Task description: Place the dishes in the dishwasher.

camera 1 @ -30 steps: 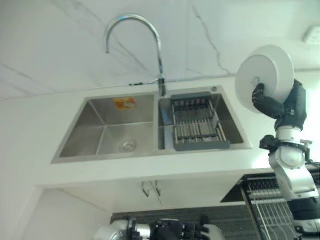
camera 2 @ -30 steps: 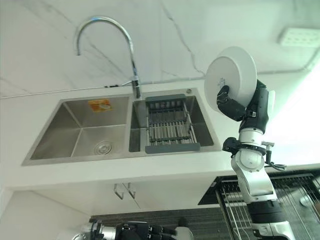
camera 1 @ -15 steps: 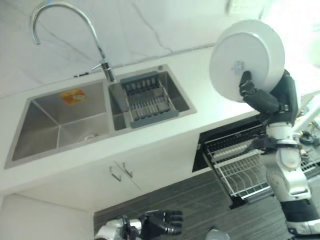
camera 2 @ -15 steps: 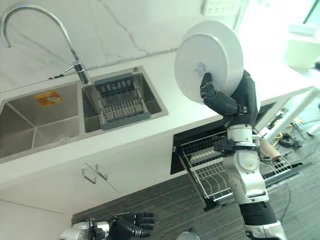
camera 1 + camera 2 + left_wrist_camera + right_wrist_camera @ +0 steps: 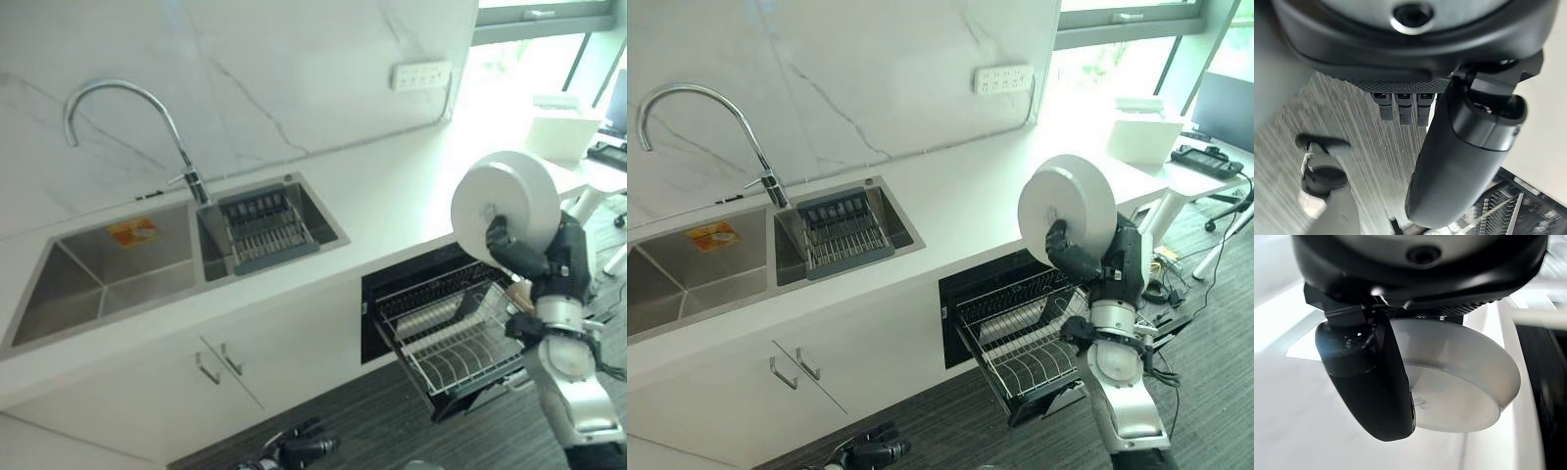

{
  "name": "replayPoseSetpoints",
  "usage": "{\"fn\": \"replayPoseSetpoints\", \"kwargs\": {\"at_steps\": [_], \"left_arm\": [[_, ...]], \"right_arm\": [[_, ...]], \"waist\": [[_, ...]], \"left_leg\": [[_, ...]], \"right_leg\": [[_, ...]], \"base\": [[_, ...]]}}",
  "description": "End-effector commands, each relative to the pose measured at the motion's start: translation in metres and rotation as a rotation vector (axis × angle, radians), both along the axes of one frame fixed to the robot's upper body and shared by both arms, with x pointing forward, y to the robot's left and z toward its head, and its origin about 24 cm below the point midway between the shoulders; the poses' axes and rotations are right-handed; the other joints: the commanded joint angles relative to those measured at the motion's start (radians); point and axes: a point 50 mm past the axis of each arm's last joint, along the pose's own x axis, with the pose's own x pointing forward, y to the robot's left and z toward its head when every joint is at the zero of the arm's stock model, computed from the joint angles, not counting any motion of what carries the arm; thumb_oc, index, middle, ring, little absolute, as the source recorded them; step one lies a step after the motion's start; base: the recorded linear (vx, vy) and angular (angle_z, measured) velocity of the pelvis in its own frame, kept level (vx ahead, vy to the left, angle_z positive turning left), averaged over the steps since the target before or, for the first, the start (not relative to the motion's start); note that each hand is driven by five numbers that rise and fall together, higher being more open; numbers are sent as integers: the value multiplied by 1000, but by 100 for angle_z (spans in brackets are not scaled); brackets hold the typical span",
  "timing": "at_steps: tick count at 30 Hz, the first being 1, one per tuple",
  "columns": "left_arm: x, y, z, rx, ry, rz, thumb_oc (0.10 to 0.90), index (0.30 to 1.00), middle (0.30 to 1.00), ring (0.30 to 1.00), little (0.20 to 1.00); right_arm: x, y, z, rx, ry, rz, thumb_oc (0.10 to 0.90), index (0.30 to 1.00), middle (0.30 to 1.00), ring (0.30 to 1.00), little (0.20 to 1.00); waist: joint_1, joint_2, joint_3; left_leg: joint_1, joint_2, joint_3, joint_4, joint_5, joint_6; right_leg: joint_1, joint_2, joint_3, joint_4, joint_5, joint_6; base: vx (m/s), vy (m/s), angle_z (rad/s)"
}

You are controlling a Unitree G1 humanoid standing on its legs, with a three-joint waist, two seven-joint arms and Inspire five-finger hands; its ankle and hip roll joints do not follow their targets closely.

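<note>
Overhead, right hand (image 5: 1080,262) gripping white plate (image 5: 1065,206), dishwasher rack (image 5: 1019,338) pulled out

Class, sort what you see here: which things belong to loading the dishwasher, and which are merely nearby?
Belongs to the job:
white plate, held upright
right hand, gripping the plate
pulled-out dishwasher rack

Merely nearby:
sink
drainer basket in the sink's right basin
tap
wall socket
left hand, low and idle

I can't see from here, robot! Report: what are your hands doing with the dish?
Right hand shut on white plate, held up on edge above open dishwasher rack. Left hand low near the floor, holding nothing. Nothing blocking the rack.
</note>
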Motion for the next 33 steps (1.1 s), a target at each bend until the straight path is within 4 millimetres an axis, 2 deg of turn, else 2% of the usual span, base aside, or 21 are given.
{"fn": "replayPoseSetpoints", "kwargs": {"at_steps": [1, 2, 4, 8, 13, 19, 24, 33], "left_arm": [[-101, 53, -13, 255, 393, -102, 800, 900, 900, 900, 900], [-105, 54, -13, 265, 407, -114, 800, 900, 900, 900, 900], [-105, 55, -13, 271, 405, -127, 800, 900, 900, 900, 900], [-97, 58, -12, 280, 367, -145, 800, 900, 900, 900, 900], [-75, 62, -9, 296, 296, -156, 800, 900, 900, 900, 900], [-67, 69, -6, 329, 278, -216, 800, 900, 900, 900, 900], [-68, 78, -4, 352, 295, -229, 800, 900, 900, 900, 900], [-63, 85, -1, 361, 292, -244, 800, 900, 900, 900, 900]], "right_arm": [[2, -3, 84, -171, -436, -135, 400, 300, 300, 300, 300], [2, -9, 81, -249, -412, -209, 400, 300, 300, 300, 300], [2, -13, 79, -286, -400, -247, 400, 300, 300, 300, 300], [4, -19, 75, -472, -368, -344, 400, 300, 300, 300, 300], [16, -24, 60, -588, -256, -346, 400, 300, 300, 300, 300], [34, -24, 34, -751, -84, -271, 400, 300, 300, 300, 300], [46, -30, 6, -786, 55, -250, 400, 300, 300, 300, 300], [58, -37, -29, -790, 261, -218, 400, 300, 300, 300, 300]], "waist": [[21, -57, 63], [20, -55, 64], [21, -52, 63], [26, -45, 60], [38, -44, 55], [63, -46, 52], [87, -45, 54], [123, -37, 64]], "left_leg": [[49, 1, 45, 206, -264, 27], [50, 1, 44, 206, -267, 26], [51, 1, 43, 206, -268, 26], [52, -3, 39, 206, -271, 27], [48, -10, 29, 206, -272, 29], [41, -18, 17, 206, -270, 32], [40, -25, 5, 206, -271, 35], [30, -32, -13, 206, -262, 37]], "right_leg": [[19, -8, -53, -112, 69, 9], [18, -10, -56, -112, 70, 10], [18, -11, -59, -112, 71, 10], [20, -17, -69, -112, 71, 13], [21, -27, -82, -112, 74, 17], [23, -38, -101, -112, 79, 23], [28, -47, -119, -112, 84, 26], [36, -60, -145, -112, 90, 28]], "base": [[-20, -40, -2], [0, 0, 0], [0, 0, 0], [0, 0, 0], [-11, 9, 5], [-22, 7, 15], [-13, 13, 14], [-11, 15, 8]]}}
